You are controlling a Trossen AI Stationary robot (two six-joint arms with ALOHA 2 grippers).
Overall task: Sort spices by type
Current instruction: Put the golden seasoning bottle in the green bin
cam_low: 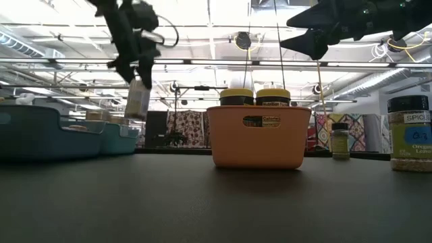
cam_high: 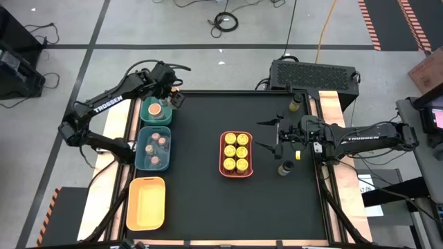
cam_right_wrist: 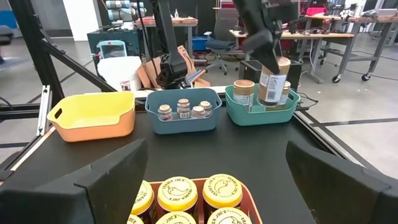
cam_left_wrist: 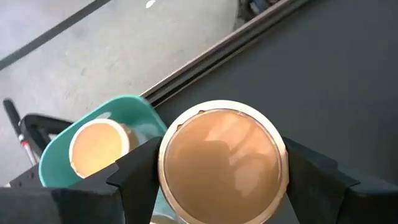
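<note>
My left gripper [cam_high: 164, 98] hangs over the green tray [cam_high: 147, 114] at the table's far left, shut on a tan-lidded spice jar [cam_right_wrist: 273, 79]. A second tan-lidded jar [cam_left_wrist: 98, 147] stands in that tray. The teal tray [cam_high: 142, 149] holds several small pinkish-lidded jars [cam_right_wrist: 182, 109]. The coral tray [cam_high: 223, 153] at mid-table holds several yellow-lidded jars [cam_high: 236, 151]. My right gripper [cam_high: 266, 142] waits open to the right of the coral tray, touching nothing. My left gripper pinches the tan-lidded jar between its two fingers [cam_left_wrist: 140, 177], on opposite sides of the body just under the lid [cam_left_wrist: 222, 163]. The fingers come from above, slanting down. The jar hangs below them, slightly tilted [cam_low: 137, 98], lifted clear above the green tray.
An empty yellow tray [cam_high: 146, 203] lies at the near left. Loose jars stand by the right arm: one at the far right [cam_high: 296, 101] and one nearer [cam_high: 284, 168]. In the low view a large labelled jar [cam_low: 410, 133] stands at the right.
</note>
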